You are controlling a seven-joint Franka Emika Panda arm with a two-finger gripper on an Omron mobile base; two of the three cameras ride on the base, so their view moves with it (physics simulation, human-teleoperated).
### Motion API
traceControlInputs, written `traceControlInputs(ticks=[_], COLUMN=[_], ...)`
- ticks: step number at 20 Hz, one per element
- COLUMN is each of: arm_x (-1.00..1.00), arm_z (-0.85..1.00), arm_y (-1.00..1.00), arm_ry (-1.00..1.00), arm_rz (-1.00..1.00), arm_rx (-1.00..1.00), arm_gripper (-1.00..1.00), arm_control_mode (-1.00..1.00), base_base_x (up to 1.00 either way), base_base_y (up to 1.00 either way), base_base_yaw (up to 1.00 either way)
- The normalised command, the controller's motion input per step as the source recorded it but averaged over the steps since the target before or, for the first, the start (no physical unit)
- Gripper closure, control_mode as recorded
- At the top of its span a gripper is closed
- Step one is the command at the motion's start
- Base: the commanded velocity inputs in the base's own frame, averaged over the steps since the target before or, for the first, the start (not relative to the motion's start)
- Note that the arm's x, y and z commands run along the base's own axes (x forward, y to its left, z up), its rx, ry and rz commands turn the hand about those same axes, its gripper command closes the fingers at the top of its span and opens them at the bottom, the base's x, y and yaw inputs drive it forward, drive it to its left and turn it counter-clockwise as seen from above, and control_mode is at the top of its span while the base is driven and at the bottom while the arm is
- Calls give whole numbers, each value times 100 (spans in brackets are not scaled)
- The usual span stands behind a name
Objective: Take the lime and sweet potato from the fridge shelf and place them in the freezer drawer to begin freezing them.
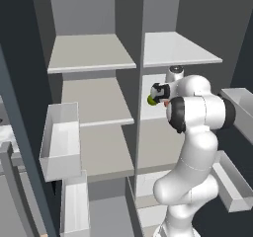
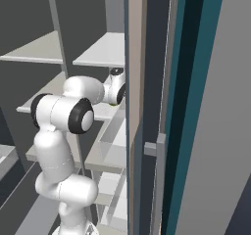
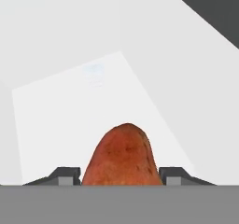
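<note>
Orange-red and mottled, the sweet potato (image 3: 123, 155) fills the lower middle of the hand view, set between the two dark fingers (image 3: 65, 175), whose tips flank it on either side. Both tips sit tight against its flanks, so the fingers look drawn in on it, though I cannot tell whether they are truly clamping it. Behind it lies a pale, flat surface, with a dark wedge in the upper right corner.

From the left base view, the white arm (image 1: 190, 147) rises at the lower right and bends into the open cabinet, its hand reaching toward the right-hand column of shelves. The lime (image 1: 151, 100) shows as a small bright-green ball just beside the dark part of the hand, at the level of the fridge shelf (image 1: 155, 113) in the middle of that column. A sliver of orange-red peeks out just right of the lime, against the arm's joint.

Seen from the right base view, the hand is pushed in against a tall door edge (image 2: 135, 106), with a faint greenish spot at its tip. White bins (image 1: 62, 142) hang on the left door.
</note>
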Motion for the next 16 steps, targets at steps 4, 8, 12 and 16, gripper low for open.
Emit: traceControlInputs(ticks=[4, 8, 12, 16], arm_x=[-25, -26, -23, -9], arm_z=[-89, -78, -56, -53], arm_y=[1, 5, 9, 15], arm_ry=[0, 0, -7, -11], arm_rz=[0, 0, 0, 0], arm_rx=[0, 0, 0, -4], arm_gripper=[100, 100, 100, 100], arm_control_mode=[-100, -100, -100, -100], base_base_x=[0, 0, 0, 0], base_base_y=[0, 0, 0, 0], base_base_yaw=[0, 0, 0, 0])
